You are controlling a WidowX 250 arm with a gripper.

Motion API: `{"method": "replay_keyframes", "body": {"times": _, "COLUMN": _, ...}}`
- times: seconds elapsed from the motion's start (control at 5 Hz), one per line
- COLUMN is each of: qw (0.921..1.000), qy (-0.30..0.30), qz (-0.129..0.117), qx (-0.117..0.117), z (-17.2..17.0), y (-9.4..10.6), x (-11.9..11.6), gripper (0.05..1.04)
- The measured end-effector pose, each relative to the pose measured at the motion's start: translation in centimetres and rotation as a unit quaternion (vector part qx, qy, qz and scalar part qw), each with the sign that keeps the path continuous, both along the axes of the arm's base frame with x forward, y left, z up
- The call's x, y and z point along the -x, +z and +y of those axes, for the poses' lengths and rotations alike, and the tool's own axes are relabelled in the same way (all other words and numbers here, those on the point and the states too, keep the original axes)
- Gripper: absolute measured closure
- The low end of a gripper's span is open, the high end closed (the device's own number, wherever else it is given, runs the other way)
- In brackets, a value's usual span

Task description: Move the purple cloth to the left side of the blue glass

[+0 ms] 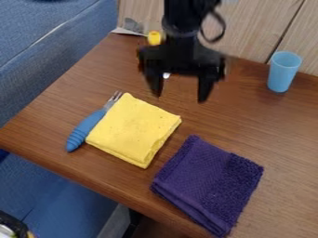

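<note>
The black gripper [180, 96] hangs over the back middle of the table, its two fingers spread apart and nothing between them. The folded purple cloth [210, 185] lies flat near the table's front edge, in front of the gripper and to its right. At the back right the blue glass [284, 72] stands upright, right of the gripper and well apart from the cloth.
A folded yellow cloth [133, 130] lies left of the purple one, beside a fork with a blue handle [86, 129]. A yellow object [154, 38] stands behind the gripper. Wooden panelling [255, 28] borders the table's back.
</note>
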State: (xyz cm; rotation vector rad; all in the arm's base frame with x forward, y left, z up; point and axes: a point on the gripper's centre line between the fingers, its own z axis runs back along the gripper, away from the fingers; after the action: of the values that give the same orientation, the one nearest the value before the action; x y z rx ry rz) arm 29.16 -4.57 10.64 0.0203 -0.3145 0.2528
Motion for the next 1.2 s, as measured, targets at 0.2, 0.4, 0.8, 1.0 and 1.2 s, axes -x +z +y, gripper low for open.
{"method": "replay_keyframes", "body": {"times": 0.2, "qw": 0.9990, "qy": -0.040, "qz": 0.021, "qx": -0.006, "z": -0.8, "y": -1.2, "x": 3.1, "gripper": 0.083}}
{"method": "replay_keyframes", "body": {"times": 0.4, "qw": 0.9955, "qy": -0.077, "qz": 0.055, "qx": -0.006, "z": -1.9, "y": -3.0, "x": 5.6, "gripper": 0.083}}
{"method": "replay_keyframes", "body": {"times": 0.8, "qw": 0.9862, "qy": -0.135, "qz": 0.095, "qx": -0.016, "z": -3.6, "y": -6.2, "x": 7.7, "gripper": 0.083}}
{"method": "replay_keyframes", "body": {"times": 1.0, "qw": 0.9850, "qy": -0.136, "qz": 0.105, "qx": -0.016, "z": -4.0, "y": -7.0, "x": 7.1, "gripper": 0.083}}
{"method": "replay_keyframes", "body": {"times": 1.2, "qw": 0.9859, "qy": -0.131, "qz": 0.104, "qx": -0.008, "z": -4.6, "y": -7.2, "x": 5.6, "gripper": 0.082}}
